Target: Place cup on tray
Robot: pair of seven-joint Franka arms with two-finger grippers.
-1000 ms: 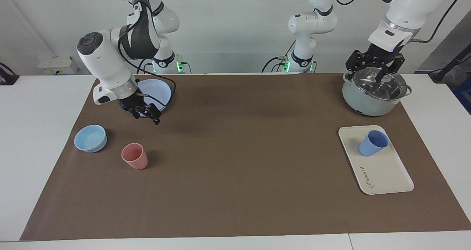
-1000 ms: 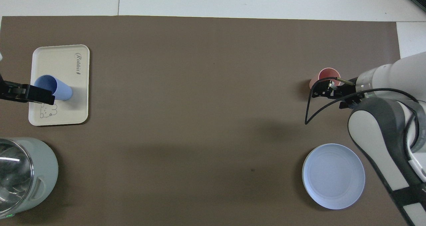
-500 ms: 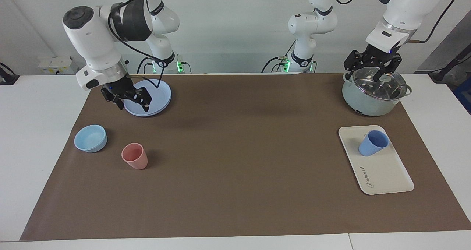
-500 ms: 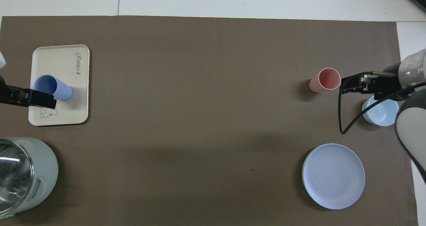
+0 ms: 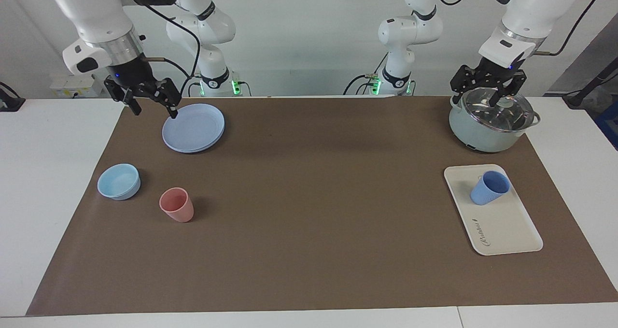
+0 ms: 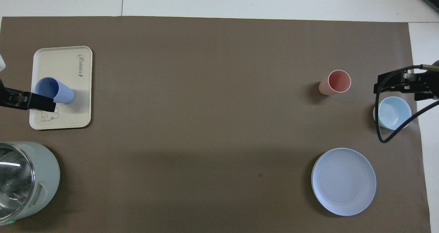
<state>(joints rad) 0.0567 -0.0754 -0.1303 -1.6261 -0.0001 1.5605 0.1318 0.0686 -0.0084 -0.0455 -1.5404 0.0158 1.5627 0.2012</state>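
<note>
While upright on the flat cream-white rectangular tray [image 5: 502, 229], the small periwinkle-blue plastic cup [image 5: 488, 188] points mouth-up, long axis vertical. Left gripper [image 5: 487, 87] hangs spread high over the table. Right gripper [image 5: 150, 103] spread, empty.

Periwinkle cup [image 5: 489, 188] is seen upright on the cream tray [image 5: 507, 231], at the tray's robot-side end, mouth open upward. Tray is laid flat toward the desk's left-arm end, script lettering visible.
</note>
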